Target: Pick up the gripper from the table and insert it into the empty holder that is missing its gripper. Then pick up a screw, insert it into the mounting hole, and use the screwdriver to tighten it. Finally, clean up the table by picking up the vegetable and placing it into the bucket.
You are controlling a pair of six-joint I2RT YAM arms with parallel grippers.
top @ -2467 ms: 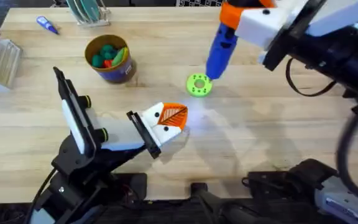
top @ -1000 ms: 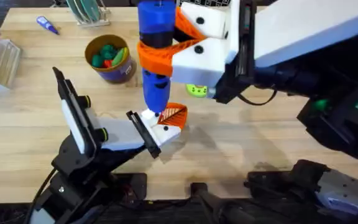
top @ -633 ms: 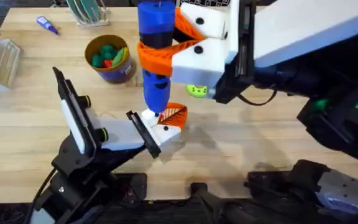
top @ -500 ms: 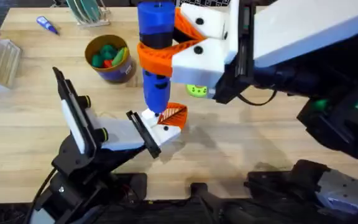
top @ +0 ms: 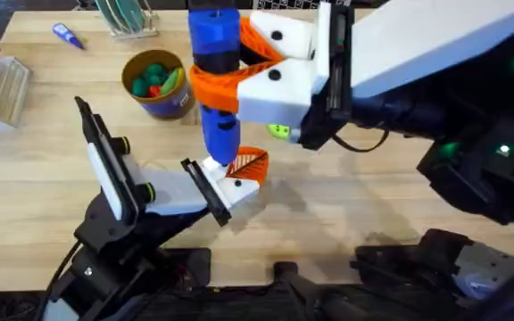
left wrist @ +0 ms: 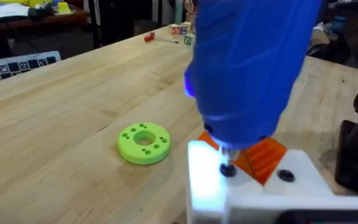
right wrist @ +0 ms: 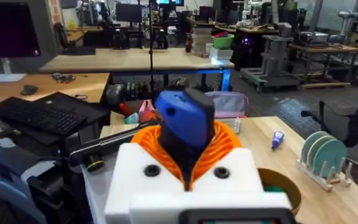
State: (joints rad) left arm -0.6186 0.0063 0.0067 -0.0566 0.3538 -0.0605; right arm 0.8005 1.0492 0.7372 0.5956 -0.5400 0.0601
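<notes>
Right gripper (top: 239, 76) clamps the screwdriver (top: 217, 85) upright, bit down on the screw (left wrist: 227, 169) in the holder (top: 226, 183), set for tightening. Left gripper's finger state: cannot tell; the holder is part of that gripper, held up above the counter (top: 373, 205). Bucket (top: 157, 85) stands just behind.

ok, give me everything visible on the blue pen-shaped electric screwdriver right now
The blue pen-shaped electric screwdriver looks like smooth matte plastic with a rounded body narrowing toward the bit. It stands roughly upright, bit down, clamped between the orange ribbed pads of the right gripper. In the left wrist view its thin metal bit meets a small dark screw head on the white plastic holder block, beside the orange wedge-shaped fingertip. A blue glow shows at its side.
</notes>
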